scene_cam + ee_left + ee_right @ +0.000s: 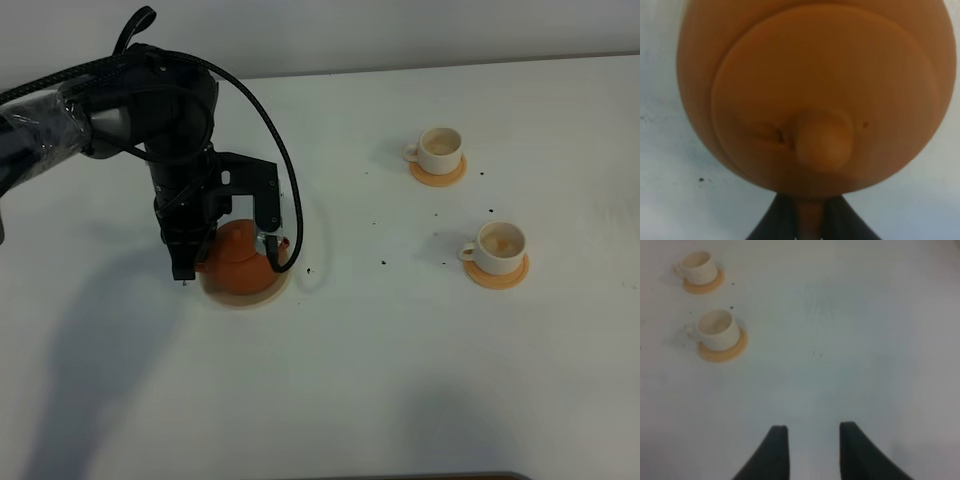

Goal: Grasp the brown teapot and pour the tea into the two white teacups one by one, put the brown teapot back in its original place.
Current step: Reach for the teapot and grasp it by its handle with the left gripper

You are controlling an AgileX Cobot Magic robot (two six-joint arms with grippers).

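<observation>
From up high, the left gripper (pixel 185 272) is down at the brown teapot (pixel 238 262), which sits on its pale coaster (pixel 247 300). The back teacup (pixel 441 150) and the front teacup (pixel 497 245) stand well off to the right.

The left wrist view shows the black fingers (pixel 771 227) pinching the teapot's handle (pixel 809 222).

In the right wrist view, the right gripper (pixel 812 452) is open and holds nothing.

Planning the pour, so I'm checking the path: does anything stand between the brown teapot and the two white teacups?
Nothing visible does. From the brown teapot to the far teacup and the near teacup, the table is bare, save tiny dark specks.
</observation>
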